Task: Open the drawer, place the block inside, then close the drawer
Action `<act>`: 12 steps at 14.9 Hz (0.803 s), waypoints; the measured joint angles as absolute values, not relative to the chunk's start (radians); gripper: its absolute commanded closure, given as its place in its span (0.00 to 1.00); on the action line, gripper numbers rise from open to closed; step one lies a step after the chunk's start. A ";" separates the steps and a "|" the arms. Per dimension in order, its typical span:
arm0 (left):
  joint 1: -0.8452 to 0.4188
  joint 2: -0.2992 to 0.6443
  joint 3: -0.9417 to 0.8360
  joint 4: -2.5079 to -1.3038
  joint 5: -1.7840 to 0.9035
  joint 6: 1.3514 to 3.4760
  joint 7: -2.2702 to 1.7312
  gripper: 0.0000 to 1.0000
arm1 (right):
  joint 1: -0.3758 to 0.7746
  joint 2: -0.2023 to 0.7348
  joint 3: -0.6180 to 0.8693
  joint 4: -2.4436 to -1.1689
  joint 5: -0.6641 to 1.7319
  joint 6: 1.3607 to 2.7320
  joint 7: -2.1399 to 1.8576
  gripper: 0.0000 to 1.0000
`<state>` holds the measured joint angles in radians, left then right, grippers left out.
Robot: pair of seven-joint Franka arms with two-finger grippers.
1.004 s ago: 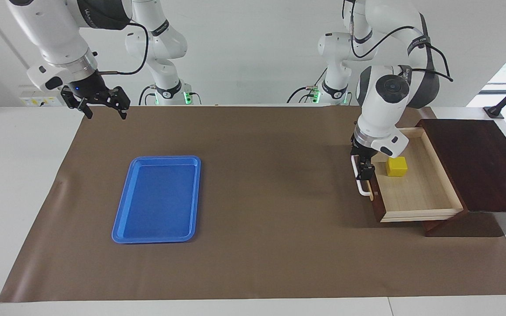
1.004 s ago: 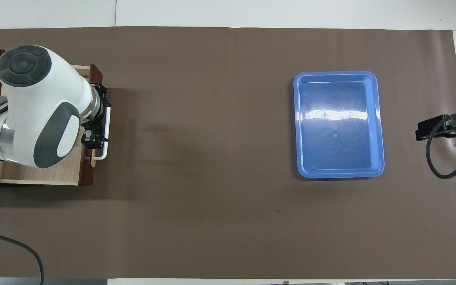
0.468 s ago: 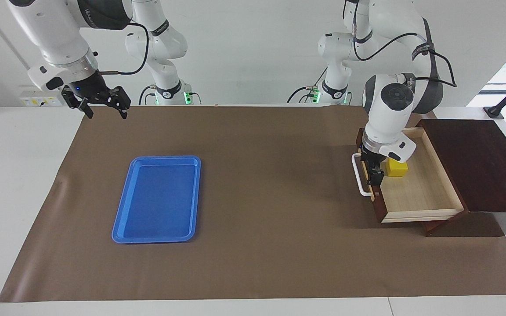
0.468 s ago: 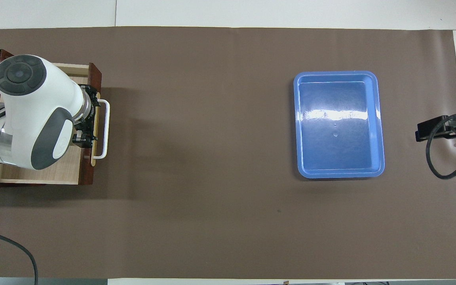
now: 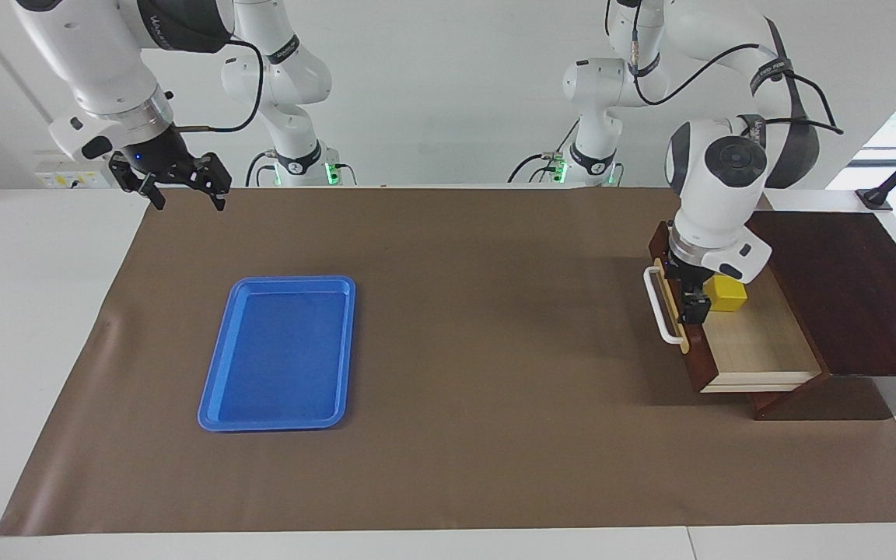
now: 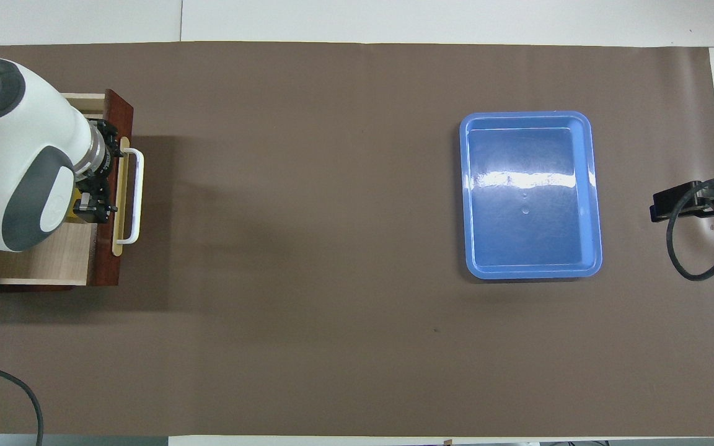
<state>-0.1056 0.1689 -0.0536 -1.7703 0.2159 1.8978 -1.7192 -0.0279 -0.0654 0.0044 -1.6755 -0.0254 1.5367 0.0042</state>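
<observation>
The drawer (image 5: 698, 351) with its white handle (image 5: 664, 315) stands partly open in the dark wooden box (image 5: 845, 288) at the left arm's end of the table. The yellow block (image 5: 729, 294) lies inside on the pale floor. My left gripper (image 5: 689, 305) is down at the top edge of the drawer front, beside the block. In the overhead view my left gripper (image 6: 93, 186) sits just inside the front (image 6: 120, 124), with the handle (image 6: 137, 195) outside it. My right gripper (image 5: 182, 185) waits open and empty in the air over the table's edge at the right arm's end.
A flat blue tray (image 5: 277, 351) lies on the brown mat toward the right arm's end; it also shows in the overhead view (image 6: 530, 195). The right gripper's black end and cable (image 6: 695, 201) show at that view's edge.
The left gripper moved from the handle onto the drawer front, then toward the box. The drawer slid in with it, so less of the pale interior shows. The right arm held still.
</observation>
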 measured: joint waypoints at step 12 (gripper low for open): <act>0.151 0.182 -0.058 -1.749 0.200 1.905 -1.440 0.00 | -0.028 -0.066 0.004 -1.676 -0.025 1.536 0.004 0.00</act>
<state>0.1512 0.1818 -0.0583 -1.7487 0.1996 1.9050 -1.4402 -0.0279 -0.0660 0.0044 -1.6763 -0.0254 1.5365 0.0042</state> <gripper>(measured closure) 0.000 0.000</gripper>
